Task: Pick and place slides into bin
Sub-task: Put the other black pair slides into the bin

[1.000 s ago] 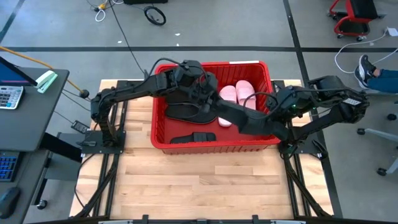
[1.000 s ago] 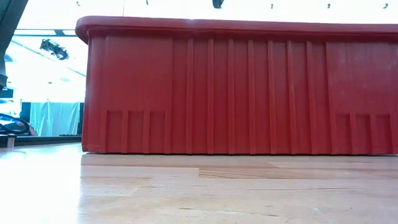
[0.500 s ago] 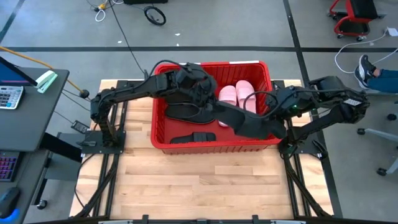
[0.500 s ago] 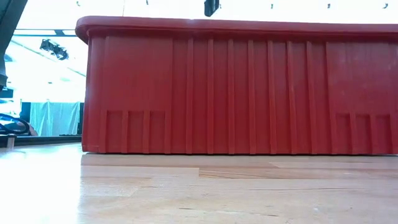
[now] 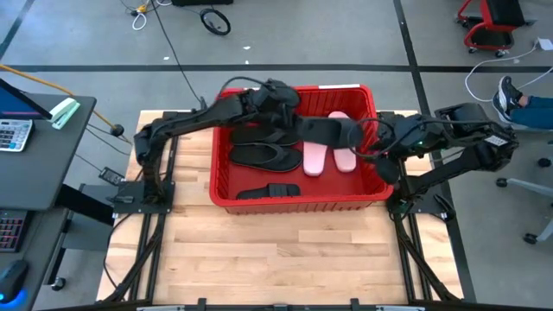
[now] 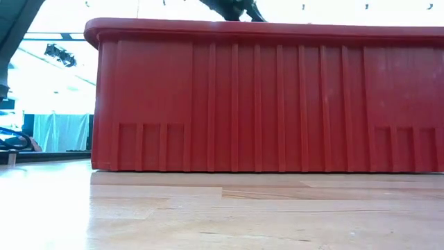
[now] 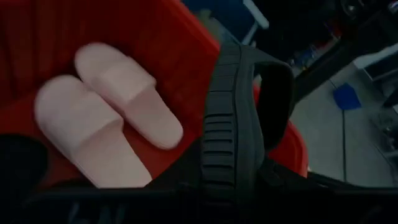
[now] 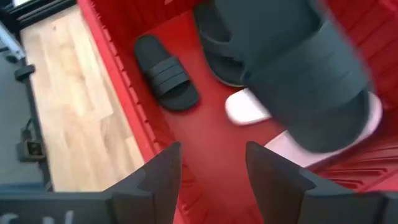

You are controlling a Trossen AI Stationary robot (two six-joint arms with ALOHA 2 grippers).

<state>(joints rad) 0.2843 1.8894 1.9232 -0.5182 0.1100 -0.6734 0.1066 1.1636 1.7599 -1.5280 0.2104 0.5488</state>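
Bin (image 5: 225, 186) on your desk (image 5: 259, 250) holds pink slides (image 5: 315, 155). Your left tool (image 5: 289, 121) clenches a black slide (image 5: 324, 131) above it. Your right tool (image 8: 208, 171) hangs released.

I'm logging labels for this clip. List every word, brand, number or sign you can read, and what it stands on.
No text here can be read.
calculator keys: too small to read.
Pale marks on the dark body nearest each wrist camera: too blurred to read.
bin, black slide, pink slides: no marking shows.
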